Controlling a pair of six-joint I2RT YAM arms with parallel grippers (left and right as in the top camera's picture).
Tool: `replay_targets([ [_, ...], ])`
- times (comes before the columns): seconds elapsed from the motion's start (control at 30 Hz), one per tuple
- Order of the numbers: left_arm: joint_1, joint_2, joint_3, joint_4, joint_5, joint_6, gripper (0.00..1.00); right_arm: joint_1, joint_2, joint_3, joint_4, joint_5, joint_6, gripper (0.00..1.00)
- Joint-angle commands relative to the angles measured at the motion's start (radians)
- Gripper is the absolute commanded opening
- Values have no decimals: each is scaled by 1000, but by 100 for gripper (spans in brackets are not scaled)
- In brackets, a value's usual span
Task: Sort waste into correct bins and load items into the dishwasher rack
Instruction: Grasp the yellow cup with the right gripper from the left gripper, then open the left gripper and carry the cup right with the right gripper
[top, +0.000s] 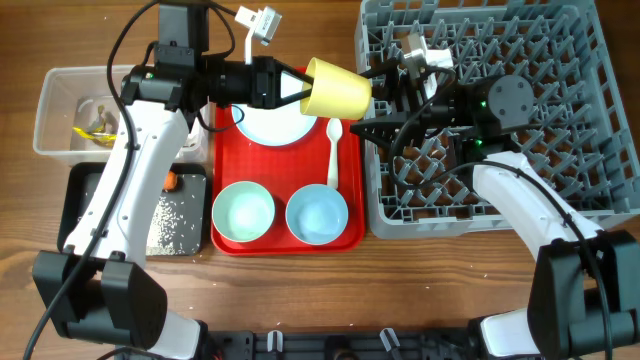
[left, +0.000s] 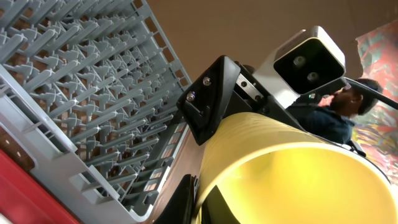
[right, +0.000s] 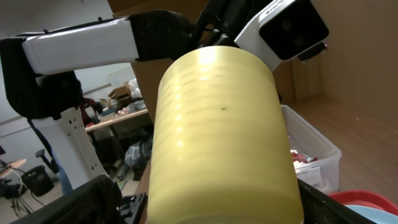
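At the far left of the overhead frame, the clear tub (top: 45, 95) and the black tray (top: 82, 200) are seen holding scraps and rice, well apart from the action. In the upper middle, the yellow cup (top: 338, 90) is held on its side in mid-air. It is pinched tight at the rim by the left tool (top: 300, 88), with its mouth turned toward that arm. The cup is suspended over the upper right corner of the red tray (top: 222, 150), just short of the grey rack (top: 590, 40). The plate (top: 270, 125) and white spoon (top: 333, 150) lie below it.

On the right, the cup's narrow end is flanked by the right tool (top: 382, 108), whose jaws are spread wide on either side. The cup is not being pressed by them yet.

The handover is judged the weak point. If the left tool is released before a firm hold is made, the cup could be dropped onto the plate or spoon, or sent rolling across the table (top: 30, 240). The smooth, tapering wall could be squeezed out of the jaws if caught only near its end. If both tools are clamped and drawn apart, the cup could be twisted or buckled. The rack's near rim could be clipped if the cup is carried across low.
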Motion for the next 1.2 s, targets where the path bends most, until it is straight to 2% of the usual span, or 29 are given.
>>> replay_targets([
  [0.0,2,-12,13,5,-26,-5,4,8,11,9,16,-21,-31,86],
  [0.23,-26,-12,13,8,-50,-5,4,66,11,9,109,9,-27,84],
  [0.37,-27,-12,13,13,-58,-5,4,67,11,9,120,1,-16,74],
  [0.6,-19,-12,13,31,-60,-5,4,67,11,9,120,-8,9,74],
  [0.73,-20,-12,13,39,-61,-5,4,67,11,9,121,-6,8,60],
  [0.77,-20,-12,13,38,-65,-5,5,67,11,9,121,-6,9,60],
  [0.87,-20,-12,13,37,-137,-5,8,67,11,9,121,8,9,59],
  [1.0,-20,-12,13,37,-139,-5,8,67,11,9,122,8,9,58],
  [1.17,-20,-12,13,5,-244,-5,14,65,11,9,147,13,10,51],
])
